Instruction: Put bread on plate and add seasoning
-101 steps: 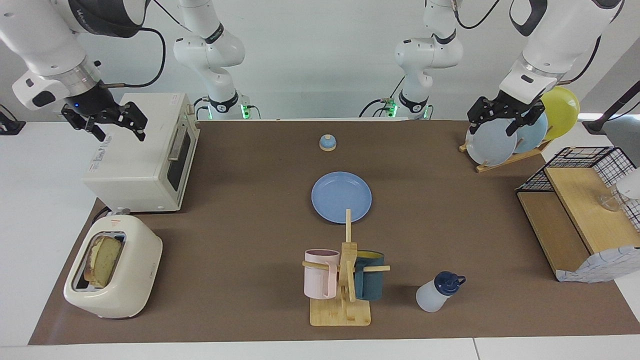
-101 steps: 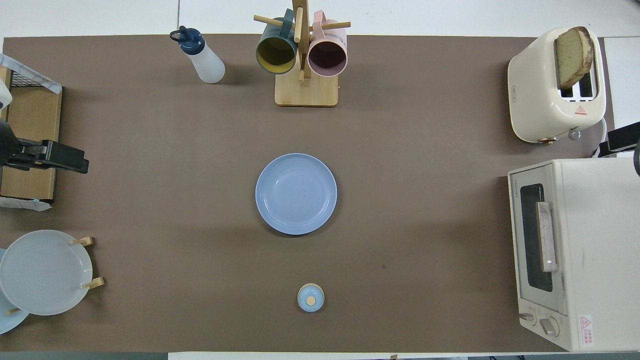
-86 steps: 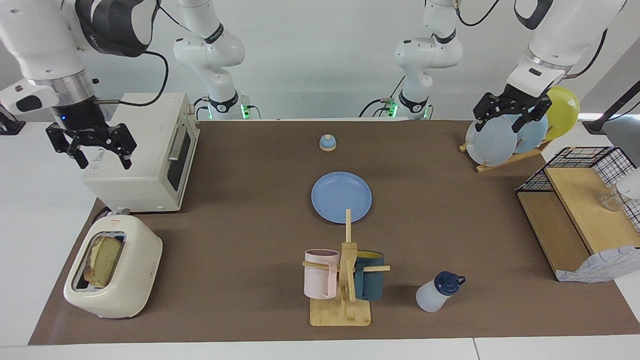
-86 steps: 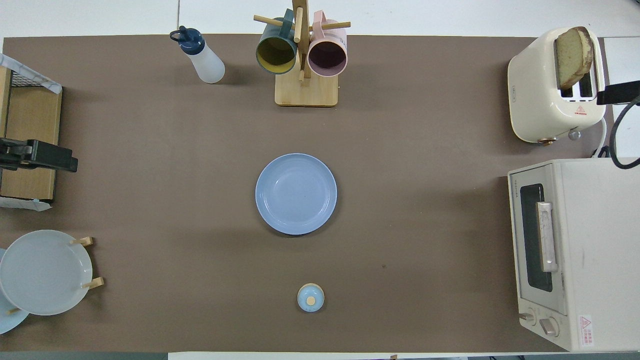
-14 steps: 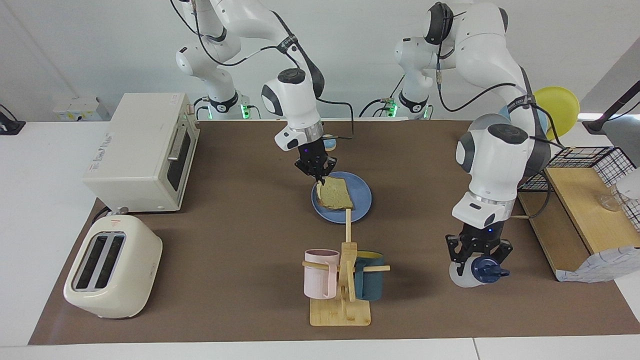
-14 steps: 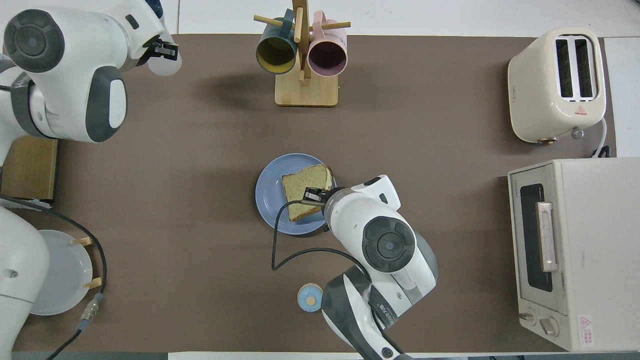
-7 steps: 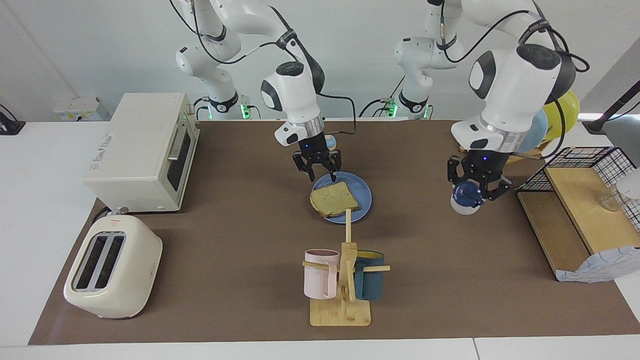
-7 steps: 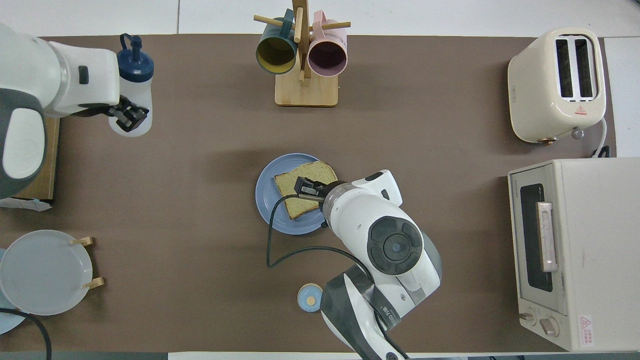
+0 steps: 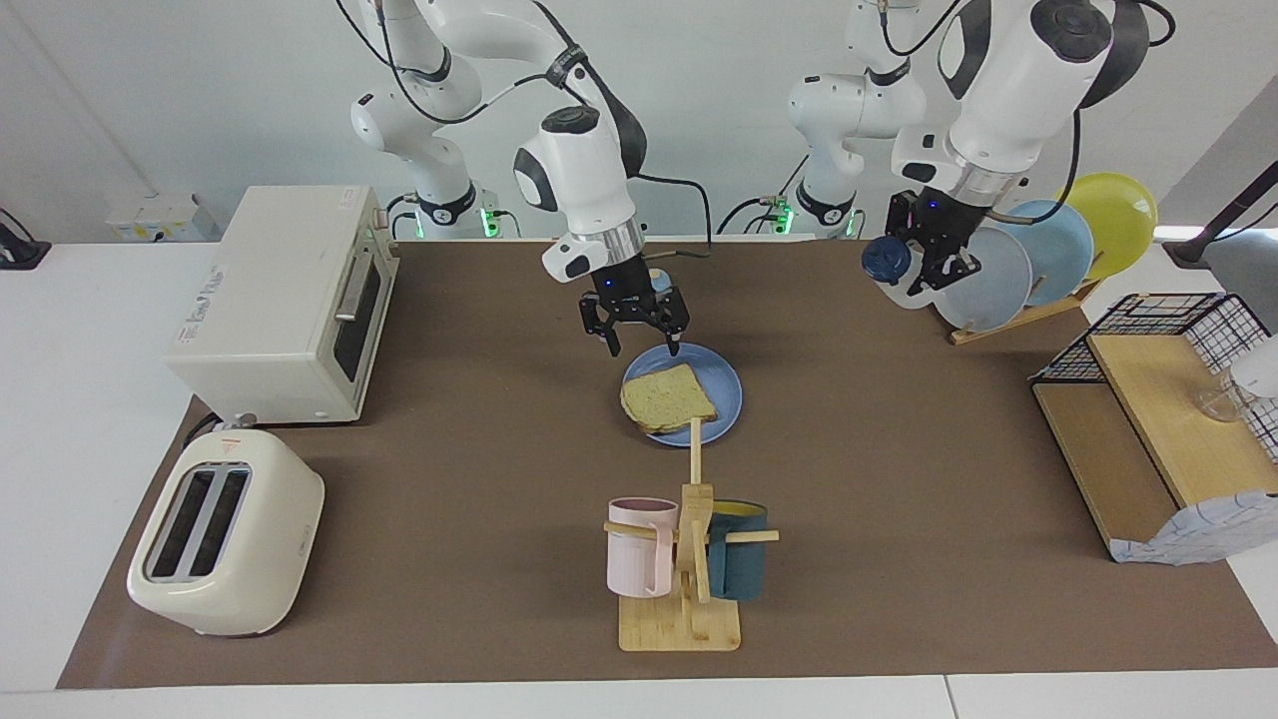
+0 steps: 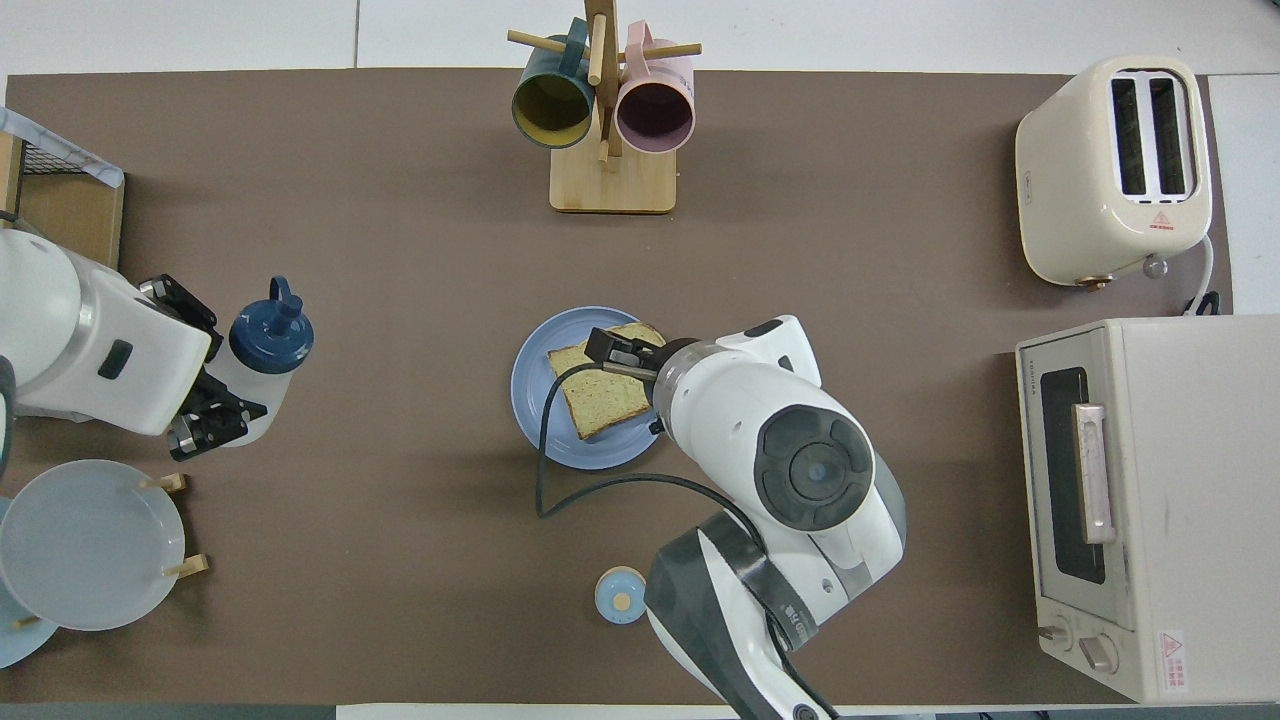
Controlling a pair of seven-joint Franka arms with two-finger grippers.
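Note:
The bread (image 9: 667, 397) lies flat on the blue plate (image 9: 726, 383) at the table's middle; both show in the overhead view, bread (image 10: 600, 398) on plate (image 10: 533, 392). My right gripper (image 9: 643, 350) is open and empty, above the bread; it also shows in the overhead view (image 10: 612, 352). My left gripper (image 9: 927, 262) is shut on the seasoning bottle (image 9: 897, 272), held high and tilted near the plate rack. The overhead view shows the bottle (image 10: 262, 345) in that gripper (image 10: 225, 385), over the mat toward the left arm's end.
An empty toaster (image 9: 225, 549) and a toaster oven (image 9: 280, 300) stand at the right arm's end. A mug tree (image 9: 689, 549) with two mugs stands farther from the robots than the plate. A bell (image 10: 620, 595), a plate rack (image 9: 1038, 260) and a wooden shelf (image 9: 1148, 429) are also here.
My right gripper let go of the bread, which now lies flat, and rose. My left gripper lifted the bottle off the table and carried it up toward the plate rack.

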